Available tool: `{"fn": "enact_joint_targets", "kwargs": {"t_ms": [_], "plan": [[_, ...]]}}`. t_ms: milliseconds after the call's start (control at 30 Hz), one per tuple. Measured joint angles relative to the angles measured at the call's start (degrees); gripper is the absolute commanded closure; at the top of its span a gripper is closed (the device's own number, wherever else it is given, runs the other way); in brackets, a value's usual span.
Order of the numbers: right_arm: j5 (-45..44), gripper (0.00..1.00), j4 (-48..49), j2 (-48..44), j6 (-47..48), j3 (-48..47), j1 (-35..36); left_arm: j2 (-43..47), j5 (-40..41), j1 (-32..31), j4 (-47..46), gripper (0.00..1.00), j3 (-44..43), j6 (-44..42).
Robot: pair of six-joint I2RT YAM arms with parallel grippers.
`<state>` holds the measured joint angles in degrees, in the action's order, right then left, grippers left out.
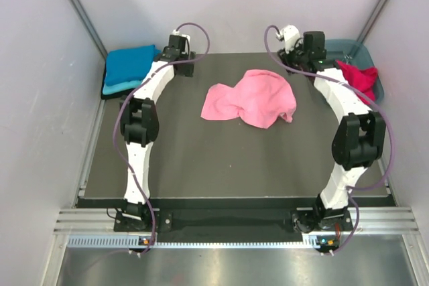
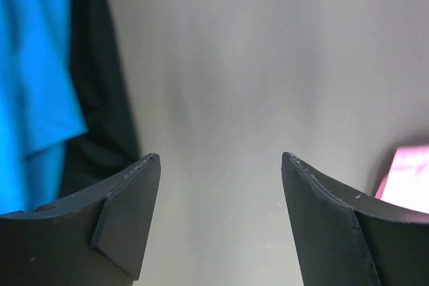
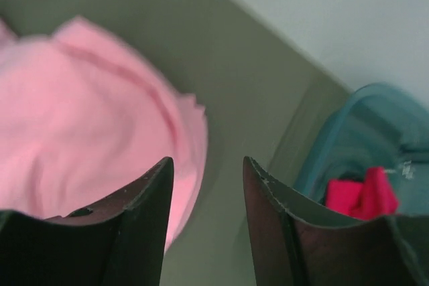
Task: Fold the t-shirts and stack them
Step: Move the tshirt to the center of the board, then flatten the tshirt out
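Stack of folded t-shirts [image 1: 126, 75] sits at the far-left corner of the table [image 1: 201, 159], blue shirt [image 1: 131, 62] on top, and beside it the left gripper [image 2: 220, 159] gapes wide and empty (only its wrist view shows the gap). Pink shirt [image 1: 250, 98] lies crumpled mid-table, with the right gripper [image 3: 208, 160] near its right edge, fingers parted narrower, nothing between. Crimson shirt [image 1: 357, 77] sits in the tub [image 1: 373, 65], whose top view shows it partly hidden by the right arm.

pink shirt [image 3: 87, 125]: plain light pink, left of right gripper [image 3: 207, 159] jaws
red shirt [image 3: 362, 195]: crimson, right of those jaws
tub [image 3: 375, 125]: blue-grey
blue shirt [image 2: 33, 65]: bright blue, left of left gripper [image 2: 220, 156] jaws
black shirt [image 2: 100, 98]: plain black
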<state>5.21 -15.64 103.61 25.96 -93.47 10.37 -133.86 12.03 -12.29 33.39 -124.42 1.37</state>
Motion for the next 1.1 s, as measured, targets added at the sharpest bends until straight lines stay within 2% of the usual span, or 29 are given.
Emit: {"fn": "enact_joint_targets", "kwargs": {"t_ms": [133,300,467,667,833,1000,1100], "plan": [[9.9,0.53,-11.96,1.4,8.02,-0.37,-1.86,0.0,-1.25,-0.68,0.63,0.21,1.79,-0.94],[19.98,0.51,-19.56,0.79,21.22,4.44,7.26,0.0,-2.54,-0.44,1.18,0.22,1.57,-1.73],[26.43,0.5,-24.76,2.6,28.46,8.83,13.66,0.0,-4.98,-0.02,1.81,0.23,1.57,-1.66],[27.3,0.5,-23.45,7.15,31.17,7.39,13.88,0.02,-8.11,1.51,3.04,0.27,2.21,-0.07],[26.23,0.52,-17.22,9.46,29.2,4.0,17.22,2.03,-10.25,5.92,3.19,0.32,4.9,0.92],[25.31,0.54,-10.82,11.78,25.29,-0.11,21.73,7.28,-14.05,10.4,2.71,0.35,12.57,-0.17],[25.27,0.56,-9.18,14.73,23.1,-3.98,24.04,10.84,-15.93,10.69,2.12,0.35,18.71,-1.75]]}}
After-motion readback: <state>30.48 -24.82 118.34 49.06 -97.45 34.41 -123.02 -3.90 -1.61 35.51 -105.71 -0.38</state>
